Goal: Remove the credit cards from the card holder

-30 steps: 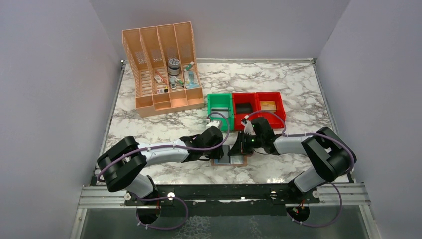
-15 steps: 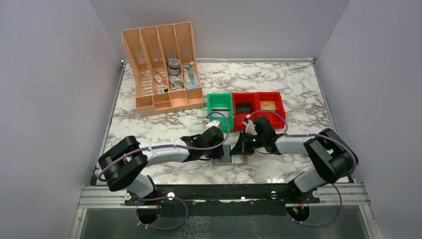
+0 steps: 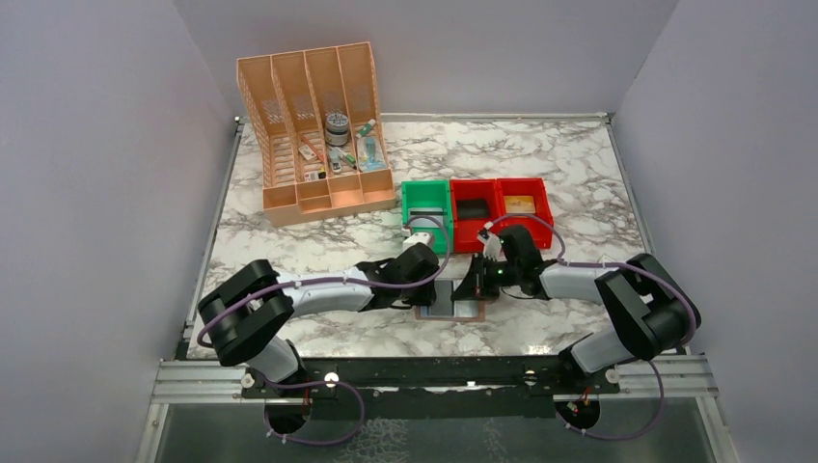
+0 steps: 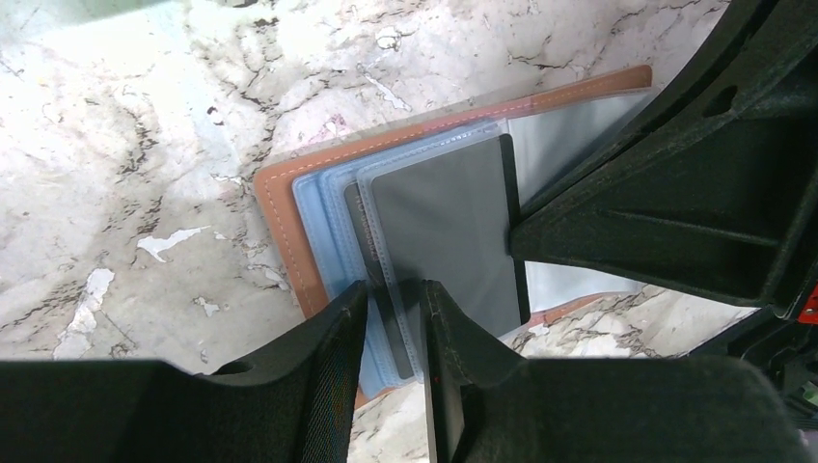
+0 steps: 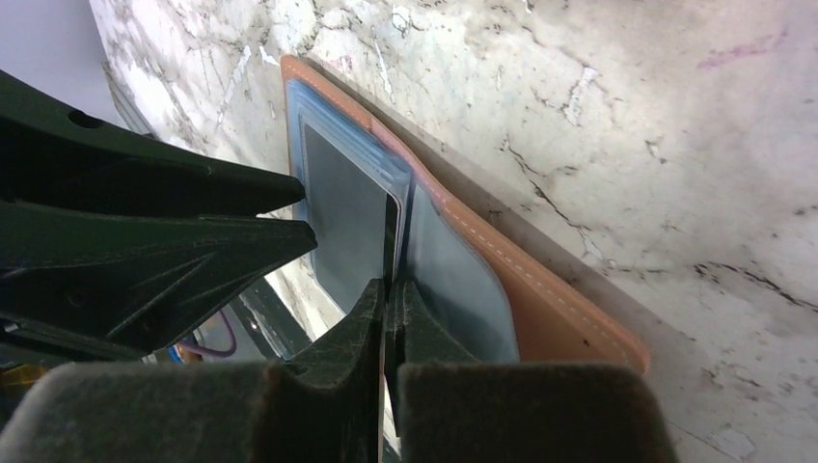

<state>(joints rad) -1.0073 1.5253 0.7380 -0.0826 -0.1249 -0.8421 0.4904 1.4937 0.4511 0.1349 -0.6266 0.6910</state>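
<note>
The top camera looks down on the whole worktop point(image 3: 579, 164) from behind the arms. Both wrist cameras closely view the holder point(image 4: 278, 204) from opposite sides.

White-grey marble-look tbl point(image 3: 579, 174): peach 4-slot plastic file rack point(image 3: 313, 198) far left; green plastic bin point(image 3: 425, 185) + 2 red plastic bins point(image 3: 476, 183) in row, mid. Open brown leather-look card holder point(image 4: 280, 217) lies flat, near centre.
</note>
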